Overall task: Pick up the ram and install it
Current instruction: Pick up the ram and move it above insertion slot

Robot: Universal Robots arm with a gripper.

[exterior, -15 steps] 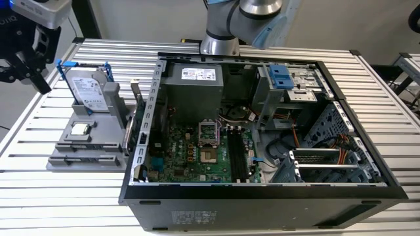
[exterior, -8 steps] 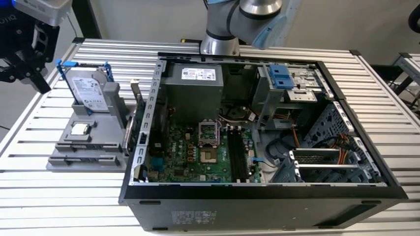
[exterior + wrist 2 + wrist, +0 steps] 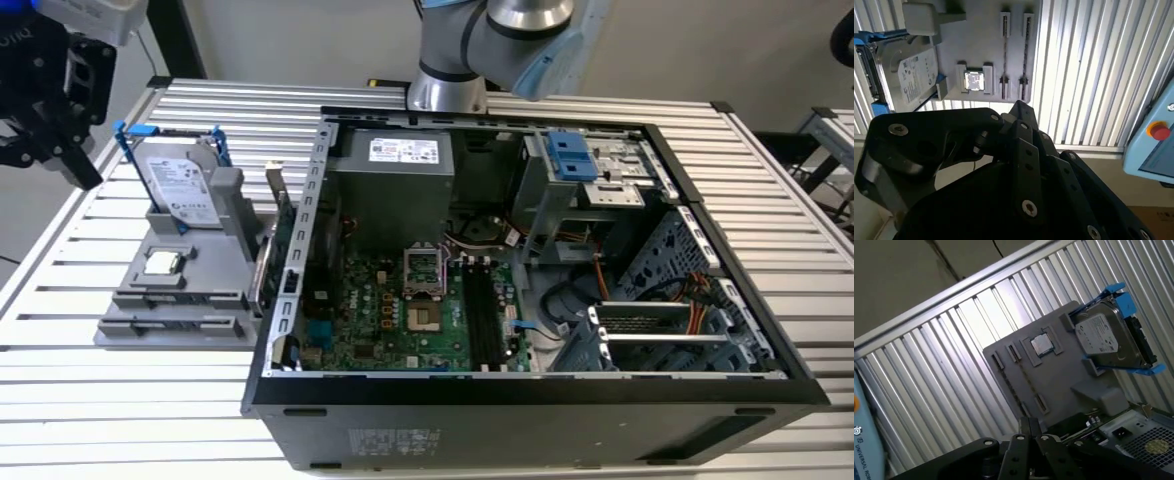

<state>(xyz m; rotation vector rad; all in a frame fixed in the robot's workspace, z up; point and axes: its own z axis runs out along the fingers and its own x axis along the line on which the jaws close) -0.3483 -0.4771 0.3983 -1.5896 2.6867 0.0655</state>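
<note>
second wrist view | ram (image 3: 1025, 55) is sitting edge-on in grey holder (image 3: 979, 45) slot near processor chip (image 3: 974, 81) | jaws are hovering well apart, ram's long axis running away from them | jaw state: cannot tell

I had the gripper (image 3: 64, 150) hanging high at the exterior view's far left, well apart from the arm (image 3: 497, 35), whose silver and blue joints stood at the far side. Both wrist views looked past its black body.

Computer case (image 3: 534, 390) on surface (image 3: 80, 400); parts holder (image 3: 174, 300) beside it, exterior view's left. Hard drive (image 3: 180, 185) upright on holder, processor chip (image 3: 163, 263) before it. Gripper (image 3: 60, 140) further left.
</note>
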